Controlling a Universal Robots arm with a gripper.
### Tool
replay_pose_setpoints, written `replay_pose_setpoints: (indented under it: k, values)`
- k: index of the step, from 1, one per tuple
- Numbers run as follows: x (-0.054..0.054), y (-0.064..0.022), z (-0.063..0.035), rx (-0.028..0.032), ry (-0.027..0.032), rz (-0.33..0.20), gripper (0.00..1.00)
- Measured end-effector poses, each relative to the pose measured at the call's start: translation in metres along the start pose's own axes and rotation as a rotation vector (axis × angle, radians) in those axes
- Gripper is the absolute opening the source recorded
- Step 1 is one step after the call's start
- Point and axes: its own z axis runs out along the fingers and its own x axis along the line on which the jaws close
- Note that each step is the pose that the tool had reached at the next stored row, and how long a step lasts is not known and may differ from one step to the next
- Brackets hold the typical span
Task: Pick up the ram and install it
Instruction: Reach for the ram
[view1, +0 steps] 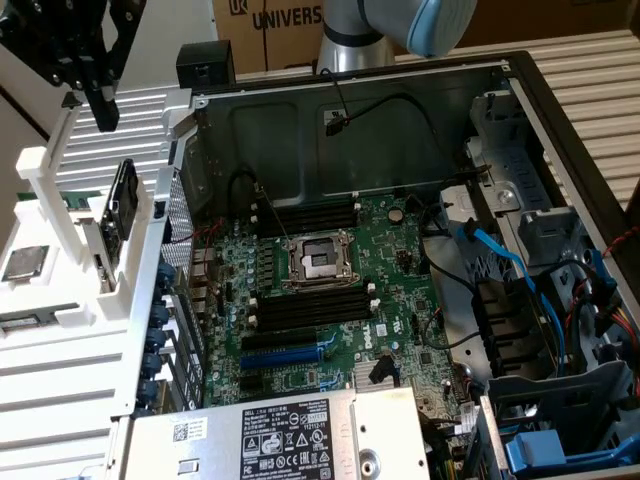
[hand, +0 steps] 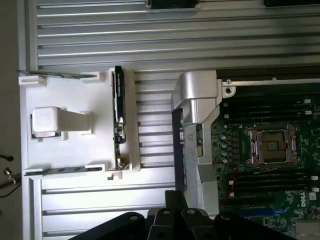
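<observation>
The claw (view1: 92, 85) (hand: 175, 220) is seen at 10 o'clock in the exterior view, above the ribbed tabletop (view1: 60, 370), with open air around it; whether it is open or closed cannot be told. The ram (view1: 75, 198) (hand: 65, 170) is held edge-on in a white fixture (view1: 70, 300), at 9 o'clock from the computer case (view1: 400, 90), showing only a thin green strip.

arm (view1: 350, 40): silver-grey tube | joint cap (view1: 440, 25): light blue | end effector (view1: 75, 50): black, angular, blocky
</observation>
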Motion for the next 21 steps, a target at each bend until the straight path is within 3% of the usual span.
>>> replay_pose_setpoints:
  k: [19,21]
  values:
    - [0.087,0.0050,-0.0012,0.0000,0.0000,0.000,0.10]
    - [0.101,0.0058,-0.0014,0.0000,0.0001,0.000,0.10]
